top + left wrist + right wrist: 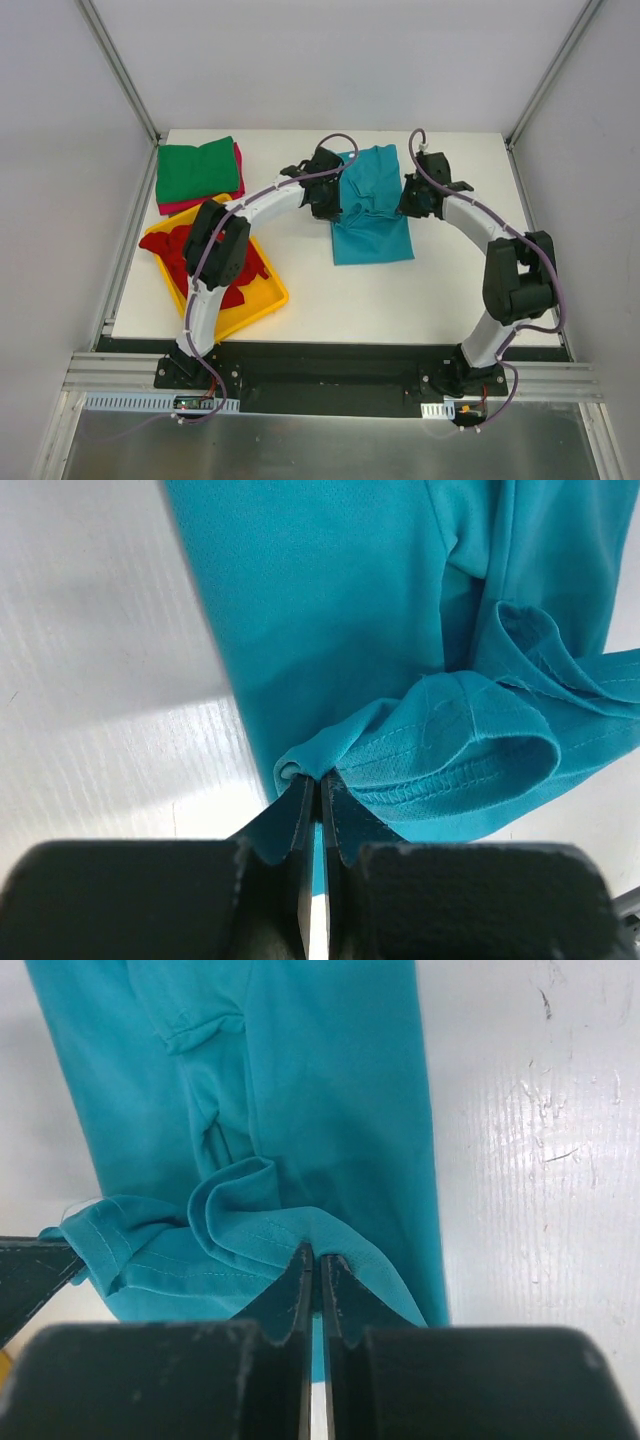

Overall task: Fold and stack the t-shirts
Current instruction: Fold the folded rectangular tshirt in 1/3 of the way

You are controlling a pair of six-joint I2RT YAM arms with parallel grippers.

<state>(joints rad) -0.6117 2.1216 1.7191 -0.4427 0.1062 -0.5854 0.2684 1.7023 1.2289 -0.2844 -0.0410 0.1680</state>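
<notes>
A teal-blue t-shirt (372, 215) lies lengthwise on the white table, partly folded, its far part bunched. My left gripper (326, 197) is shut on its left edge; in the left wrist view the gripper (320, 780) pinches a fold of teal-blue t-shirt (340, 630). My right gripper (417, 196) is shut on its right edge; the right wrist view shows the gripper (317, 1255) pinching the teal-blue t-shirt (300, 1080). A folded green t-shirt (196, 170) lies on a magenta-pink one (238, 160) at the far left. Red t-shirts (185, 255) lie crumpled in the tray.
A yellow plastic tray (262, 297) stands at the near left of the white table (400, 300), under my left arm. Metal frame posts rise at the table's far corners, with grey walls around.
</notes>
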